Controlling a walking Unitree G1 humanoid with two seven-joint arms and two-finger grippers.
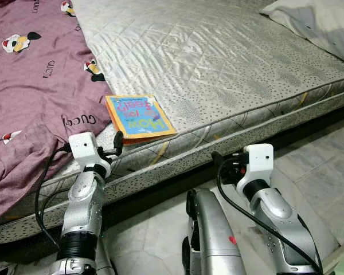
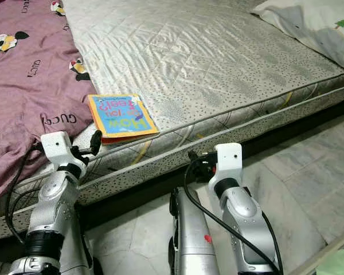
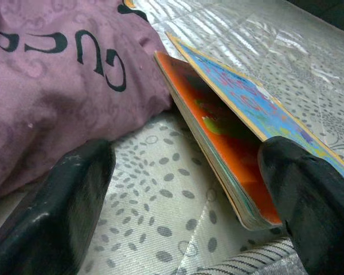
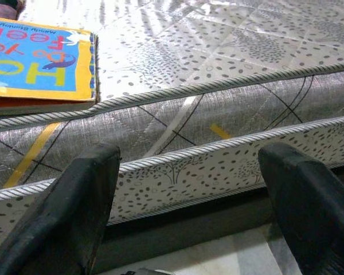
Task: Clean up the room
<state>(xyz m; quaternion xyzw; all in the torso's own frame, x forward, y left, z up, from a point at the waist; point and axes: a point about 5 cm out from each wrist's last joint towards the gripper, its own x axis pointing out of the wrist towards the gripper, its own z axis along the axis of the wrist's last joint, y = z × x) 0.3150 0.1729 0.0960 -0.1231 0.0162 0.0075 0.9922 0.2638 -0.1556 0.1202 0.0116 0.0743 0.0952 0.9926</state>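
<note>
Left gripper (image 3: 183, 212) has its two black fingers spread wide apart, holding nothing. It sits right at the near edge of the silver-grey quilted mattress (image 1: 218, 63), low and close to the thin picture book with a blue and yellow cover (image 1: 139, 117). One finger (image 3: 309, 200) is just beside the book's near corner; whether it touches the book cannot be told. The other finger (image 3: 57, 212) is over bare mattress, near the purple blanket with black letters and cartoon faces (image 1: 34, 86).

The book lies partly open on the mattress, close to its near edge, with its orange inside page showing in the left wrist view. One side of the book is touching the purple blanket, which covers the left part of the mattress and hangs over its edge.

Right gripper (image 4: 189, 206) is also wide open and empty. It is higher than the mattress top, pointing at the mattress's spotted side, and is well apart from the book.

A white pillow (image 1: 321, 23) rests on the far right corner of the mattress.
</note>
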